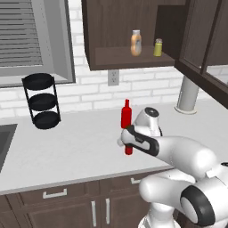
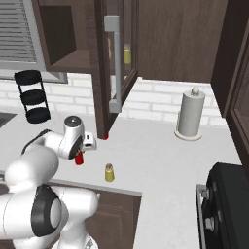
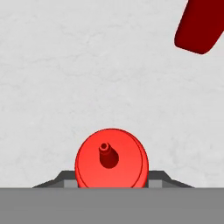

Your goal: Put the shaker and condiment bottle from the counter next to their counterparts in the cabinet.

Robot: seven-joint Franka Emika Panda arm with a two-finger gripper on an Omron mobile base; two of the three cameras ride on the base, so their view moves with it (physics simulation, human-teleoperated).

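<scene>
Red condiment bottle stood upright on the pale counter, and we saw our gripper closed around it, below the open dark cabinet.

Pale counter carries black three-tier rack, taller red bottle, short red squeeze bottle, yellow shaker, paper towel holder. Cabinet shelf holds tan bottle, yellow-green shaker.
</scene>
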